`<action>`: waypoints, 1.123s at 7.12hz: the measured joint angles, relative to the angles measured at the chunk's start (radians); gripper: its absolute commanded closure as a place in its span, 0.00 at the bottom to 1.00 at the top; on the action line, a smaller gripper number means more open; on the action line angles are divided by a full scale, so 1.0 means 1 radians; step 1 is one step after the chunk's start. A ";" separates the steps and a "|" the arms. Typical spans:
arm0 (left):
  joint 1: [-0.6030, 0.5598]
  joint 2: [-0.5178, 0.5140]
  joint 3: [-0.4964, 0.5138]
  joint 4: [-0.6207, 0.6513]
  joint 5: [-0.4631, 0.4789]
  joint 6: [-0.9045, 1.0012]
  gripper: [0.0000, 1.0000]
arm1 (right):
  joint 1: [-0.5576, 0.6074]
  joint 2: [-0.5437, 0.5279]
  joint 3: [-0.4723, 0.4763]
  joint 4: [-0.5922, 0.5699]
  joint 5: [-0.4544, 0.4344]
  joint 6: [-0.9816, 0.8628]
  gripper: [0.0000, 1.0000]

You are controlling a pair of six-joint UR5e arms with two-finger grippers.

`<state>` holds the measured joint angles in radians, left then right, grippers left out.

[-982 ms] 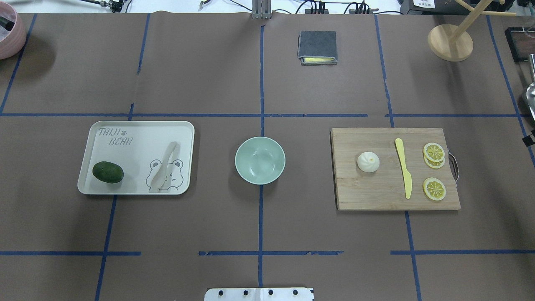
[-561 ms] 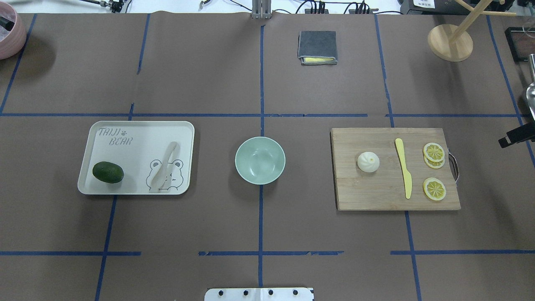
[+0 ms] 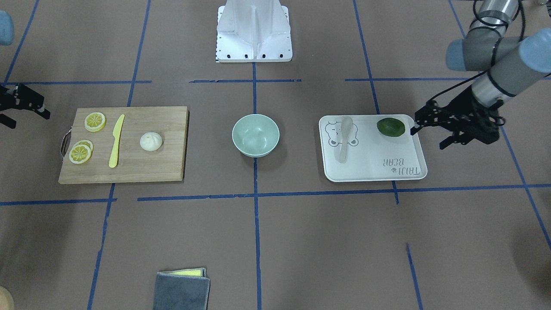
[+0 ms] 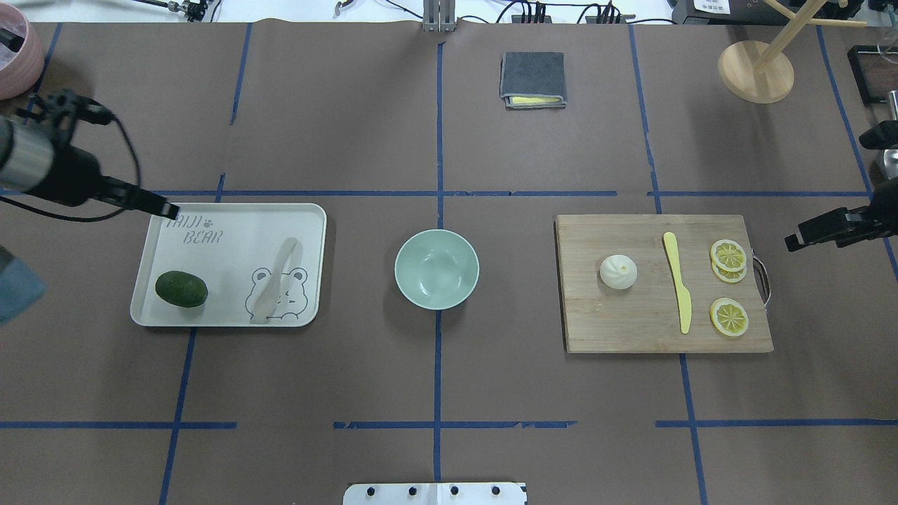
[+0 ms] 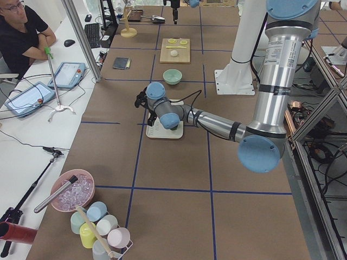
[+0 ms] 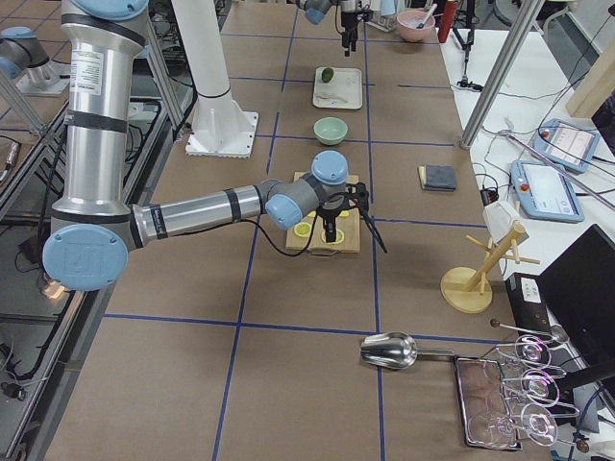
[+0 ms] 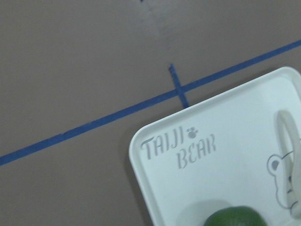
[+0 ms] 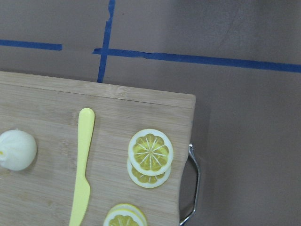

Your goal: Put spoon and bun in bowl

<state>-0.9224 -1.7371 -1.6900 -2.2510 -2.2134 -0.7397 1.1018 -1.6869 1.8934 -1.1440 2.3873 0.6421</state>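
Observation:
The pale spoon lies on the white bear tray, over the bear print; it also shows in the front view. The white bun sits on the wooden cutting board, left of the yellow knife. The mint-green bowl stands empty at the table's middle. My left gripper hovers at the tray's far left corner, open and empty. My right gripper is just right of the board's handle, open and empty.
A dark green avocado lies on the tray. Three lemon slices lie on the board's right side. A folded grey cloth and a wooden stand are at the far side.
My left arm has come into view from the left, up to the tray's far corner. My right gripper has moved further in toward the board's right edge. The objects have not moved.

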 measured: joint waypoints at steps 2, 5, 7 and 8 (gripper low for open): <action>0.168 -0.125 0.005 0.114 0.213 -0.110 0.02 | -0.036 0.003 0.028 0.013 -0.007 0.058 0.00; 0.265 -0.208 0.031 0.234 0.351 -0.112 0.08 | -0.053 0.003 0.036 0.014 -0.013 0.068 0.00; 0.278 -0.210 0.050 0.238 0.358 -0.111 0.15 | -0.055 0.003 0.035 0.009 -0.012 0.069 0.00; 0.285 -0.210 0.051 0.238 0.354 -0.111 0.18 | -0.056 0.004 0.034 0.007 -0.011 0.069 0.00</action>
<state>-0.6378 -1.9475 -1.6393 -2.0131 -1.8592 -0.8509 1.0463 -1.6830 1.9275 -1.1370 2.3762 0.7116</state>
